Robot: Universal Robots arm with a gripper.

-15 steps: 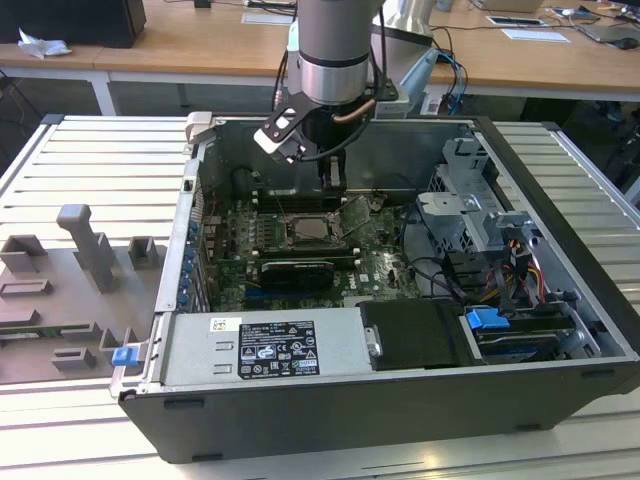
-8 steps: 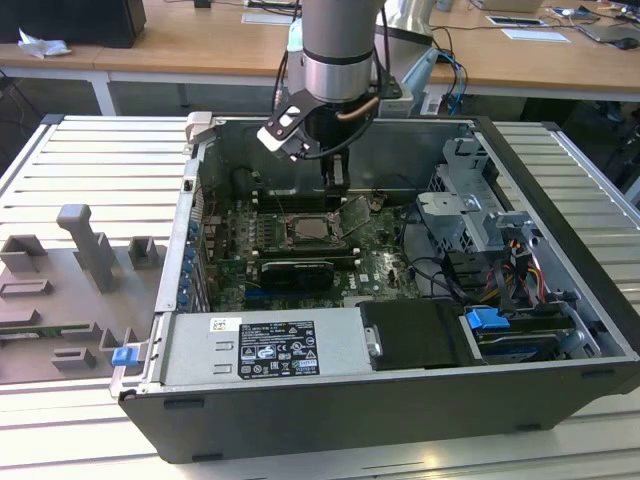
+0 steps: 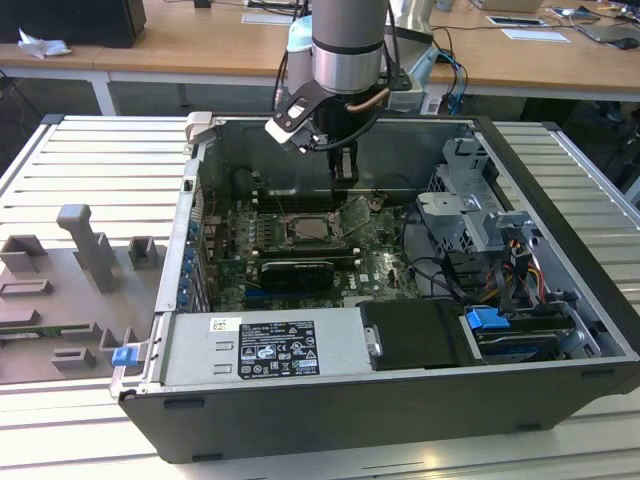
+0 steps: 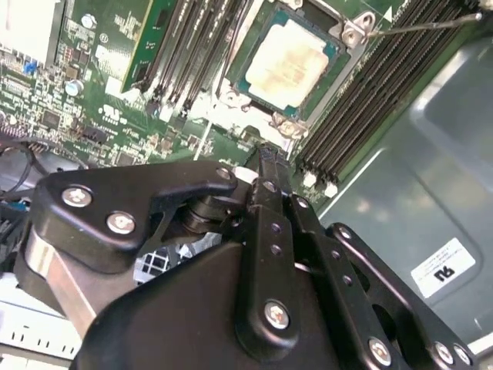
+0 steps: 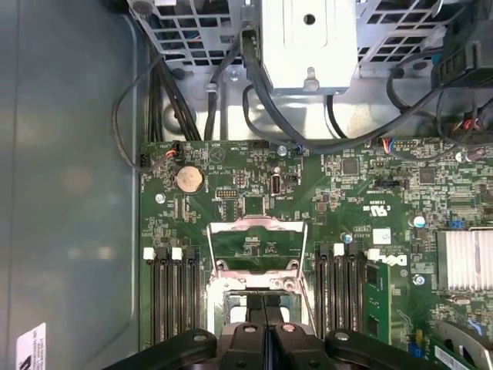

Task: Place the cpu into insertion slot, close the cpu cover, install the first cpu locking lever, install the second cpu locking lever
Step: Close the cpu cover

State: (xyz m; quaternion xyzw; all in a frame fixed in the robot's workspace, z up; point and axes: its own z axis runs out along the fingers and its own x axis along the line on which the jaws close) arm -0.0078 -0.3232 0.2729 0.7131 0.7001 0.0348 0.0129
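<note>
Plainly, the cpu [image 4: 289, 62] already lies flat in the insertion slot [image 4: 245, 77], its dull pale metal top facing up with the slot's dark rim showing around it. The cpu cover [image 5: 258, 226] is not closed: it stands swung up at the right side of the slot, and green board shows through its square window. A thin wire lever [image 4: 416, 27] sticks out free beside one corner of the slot.

My tool [image 5: 264, 304] hangs just over the slot with its two black fingers pressed together and nothing between them. I cannot tell whether it touches the cover.

The slot sits on the green board, with long black memory slots [image 5: 171, 297] on both sides of it. The board lies in the open computer case [image 3: 400, 420]. At the near wall, the case also holds a silver power supply [image 3: 270, 350]. On the exterior view's right is a metal drive cage [image 3: 470, 190], with bundled cables around it.

The second wrist view gives the chip's top. The first wrist view gives the raised cover, a coin battery [image 5: 189, 179] and a finned heat sink [image 5: 466, 258]. The exterior view gives the whole case on the slatted surface [image 3: 90, 420], with grey fixtures [image 3: 85, 245] on its left.
</note>
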